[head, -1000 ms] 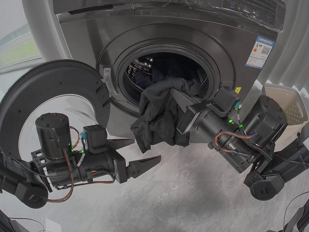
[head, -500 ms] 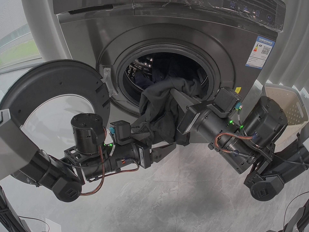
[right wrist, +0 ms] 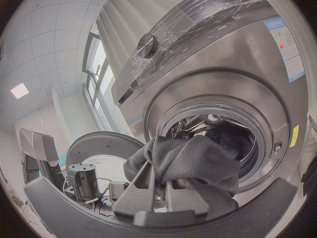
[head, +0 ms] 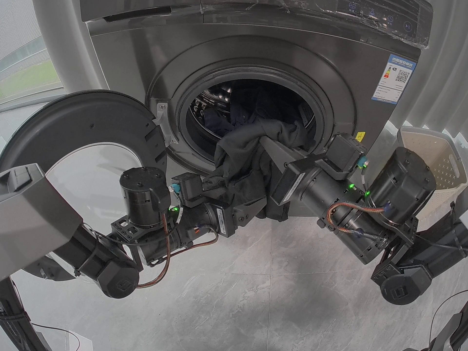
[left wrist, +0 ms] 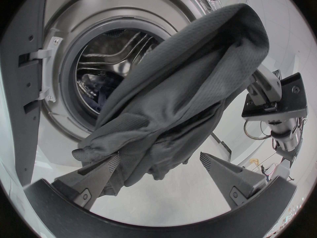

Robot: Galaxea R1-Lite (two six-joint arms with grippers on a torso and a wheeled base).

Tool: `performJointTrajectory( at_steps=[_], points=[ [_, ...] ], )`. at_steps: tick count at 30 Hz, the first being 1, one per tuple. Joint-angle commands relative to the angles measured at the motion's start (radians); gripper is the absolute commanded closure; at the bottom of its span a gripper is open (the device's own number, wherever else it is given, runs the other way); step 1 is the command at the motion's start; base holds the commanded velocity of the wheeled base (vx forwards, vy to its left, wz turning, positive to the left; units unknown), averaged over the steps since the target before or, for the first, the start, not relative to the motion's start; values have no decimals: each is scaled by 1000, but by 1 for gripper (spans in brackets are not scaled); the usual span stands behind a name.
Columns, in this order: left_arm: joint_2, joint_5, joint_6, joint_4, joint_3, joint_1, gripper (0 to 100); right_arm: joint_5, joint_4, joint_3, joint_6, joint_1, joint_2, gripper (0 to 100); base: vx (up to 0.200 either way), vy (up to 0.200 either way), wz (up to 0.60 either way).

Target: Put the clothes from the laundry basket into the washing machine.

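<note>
Head: grey garment [head: 241,162] hangs at the washing machine [head: 146,49] drum mouth, tail down the front.
Left wrist: left claw [left wrist: 157,159] wide, tail between its fingers.
Right wrist: right claw [right wrist: 160,182] pinched on the top fold.
Soft, light, limp — I'd grab the bunched tail, not one layer.

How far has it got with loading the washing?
Done: dark clothes already lie in the drum. In hand: the right end effector grips a grey garment at the drum's mouth, half of it hanging outside; the open left end effector sits around the hanging part. Left: push it inside. The laundry basket is mostly hidden.
</note>
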Motion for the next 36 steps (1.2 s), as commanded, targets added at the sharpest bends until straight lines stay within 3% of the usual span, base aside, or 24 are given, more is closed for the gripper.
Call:
performJointTrajectory(
  at_steps=[1, 8, 17, 21, 24, 36],
  points=[
    [-8, 9, 3, -1, 31, 23, 0, 0, 0, 1, -1, -11, -8, 100, 0, 0, 0],
    [-35, 7, 3, -20, 65, 32, 0, 0, 0, 0, 0, -11, -7, 100, 0, 0, 0],
    [-81, 7, -4, -12, 99, -64, 0, 0, 1, -13, -1, -19, 4, 100, 0, 0, 0],
    [-86, 6, -28, -7, 95, -100, 0, 0, 7, -36, -1, -19, 9, 100, 0, 0, 0],
    [-72, -2, -42, -6, 85, -101, 0, 0, 9, -40, -1, -19, 10, 100, 0, 0, 0],
    [40, -5, -44, -20, 3, -55, 0, -2, 3, -33, -1, -16, 6, 100, 0, 0, 0]
  ],
)
